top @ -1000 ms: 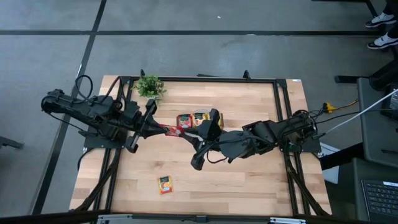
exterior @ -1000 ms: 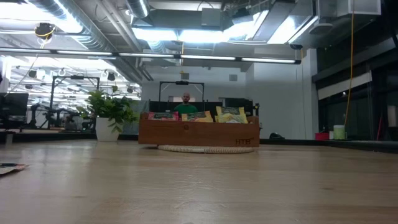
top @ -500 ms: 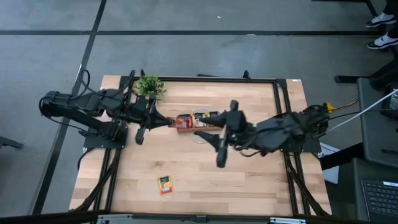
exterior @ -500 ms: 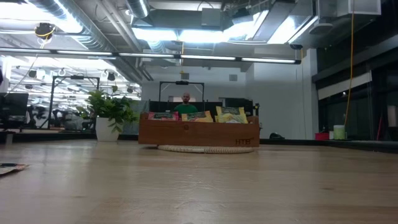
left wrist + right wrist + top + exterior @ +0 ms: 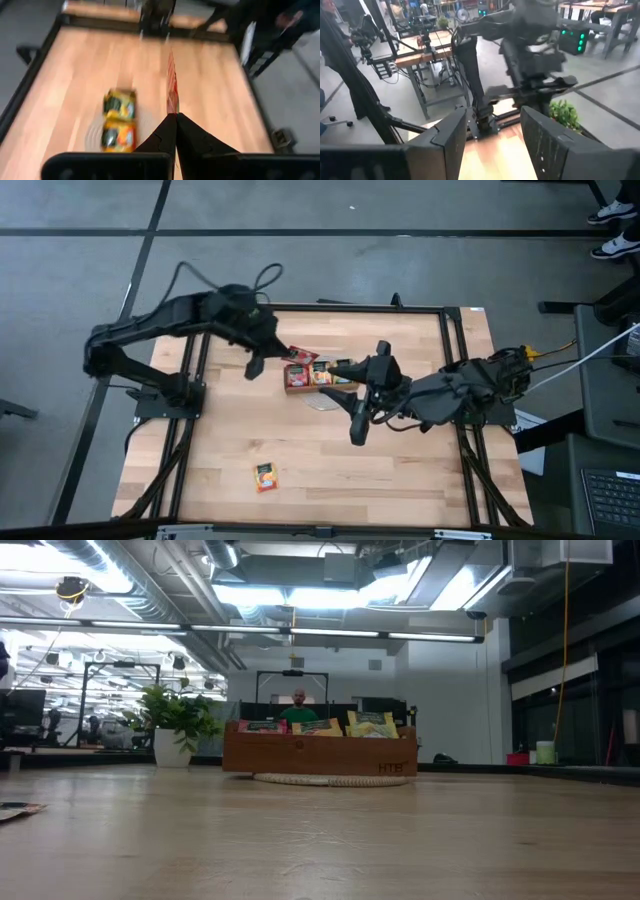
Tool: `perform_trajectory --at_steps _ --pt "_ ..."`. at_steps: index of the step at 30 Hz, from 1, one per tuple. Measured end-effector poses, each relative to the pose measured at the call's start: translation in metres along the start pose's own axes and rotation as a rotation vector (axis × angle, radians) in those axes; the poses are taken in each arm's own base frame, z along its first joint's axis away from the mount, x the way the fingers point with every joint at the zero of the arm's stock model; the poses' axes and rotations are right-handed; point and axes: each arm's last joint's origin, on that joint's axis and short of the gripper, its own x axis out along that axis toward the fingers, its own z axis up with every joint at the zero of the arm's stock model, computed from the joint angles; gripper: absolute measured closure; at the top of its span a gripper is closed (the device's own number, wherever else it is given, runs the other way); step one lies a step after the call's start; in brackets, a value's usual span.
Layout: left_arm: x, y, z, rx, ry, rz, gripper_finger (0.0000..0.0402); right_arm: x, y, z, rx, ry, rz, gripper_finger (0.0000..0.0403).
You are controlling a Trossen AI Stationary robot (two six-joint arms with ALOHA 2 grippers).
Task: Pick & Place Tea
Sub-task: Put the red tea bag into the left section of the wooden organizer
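My left gripper is shut on a red tea sachet and hangs over the far left end of the wooden tray. The tray holds red, orange and yellow sachets standing in its compartments. My right gripper stands open and raised at the tray's right end, with nothing between its fingers. One orange sachet lies flat on the table near the front edge. My left gripper pinches the red sachet's near edge between its two fingertips. The fingers slant down from the table's far left. The sachet sticks out ahead of them, edge-on in the wrist view, and is lifted clear above the tray.
A small potted plant stands at the far left under my left arm. The tray rests on a pale round mat. Bare wood lies between the tray and the near edge, apart from the orange sachet.
My left gripper has swung with the red sachet from the tray's left side toward the far edge and the right, and now hangs over the tray's far left end; it has stayed shut. My right gripper has risen and drawn back from the tray toward the right edge.
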Motion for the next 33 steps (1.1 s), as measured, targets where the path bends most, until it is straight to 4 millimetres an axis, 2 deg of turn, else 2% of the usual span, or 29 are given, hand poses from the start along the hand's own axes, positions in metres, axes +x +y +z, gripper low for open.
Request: perform_trajectory --at_steps 11,21,26,33 --pt "0.058 0.058 -0.025 -0.019 0.391 0.004 0.0400 0.002 -0.001 -0.012 0.035 0.086 0.004 0.0217" --pt "0.101 0.096 -0.049 -0.031 0.572 -0.020 0.0400 0.003 -0.001 -0.017 0.056 0.123 0.006 0.0217" --pt "0.117 0.111 -0.062 -0.067 0.656 -0.034 0.0400 0.003 -0.002 -0.018 0.047 0.133 0.002 0.0217" --pt "0.132 0.117 -0.075 -0.046 0.747 -0.087 0.0400 0.003 -0.002 -0.019 0.043 0.141 0.005 0.0217"
